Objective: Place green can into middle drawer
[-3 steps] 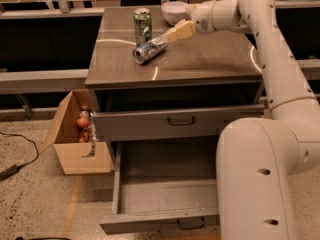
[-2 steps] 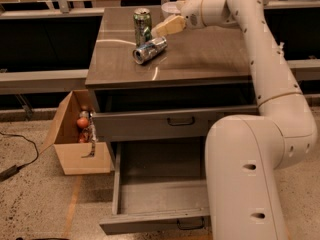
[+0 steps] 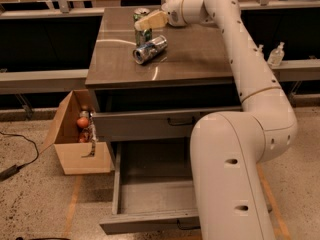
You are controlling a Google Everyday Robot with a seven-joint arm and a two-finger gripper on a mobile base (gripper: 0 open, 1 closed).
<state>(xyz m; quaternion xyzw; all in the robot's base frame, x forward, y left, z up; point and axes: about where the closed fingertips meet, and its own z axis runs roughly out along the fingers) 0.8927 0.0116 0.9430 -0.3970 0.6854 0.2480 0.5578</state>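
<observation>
The green can (image 3: 143, 33) stands upright at the back of the grey cabinet's top (image 3: 195, 59). My gripper (image 3: 150, 20) reaches in from the right at the height of the can's upper half, overlaps it and hides part of its label. The middle drawer (image 3: 150, 184) is pulled far out at the bottom of the view and nothing shows inside it. My arm covers the right end of its front. The uppermost drawer (image 3: 150, 124), with a dark loop handle (image 3: 181, 120), sits slightly out above it.
A silver-blue can (image 3: 149, 49) lies on its side just in front of the green can. An open cardboard box (image 3: 80, 134) with small items stands on the floor left of the cabinet. My arm's bulky lower body (image 3: 230, 174) fills the right foreground. A cable (image 3: 20, 154) lies on the floor at the left.
My gripper has moved left across the cabinet top, from beside the lying silver-blue can to the upright green can. Both cans have stayed in place.
</observation>
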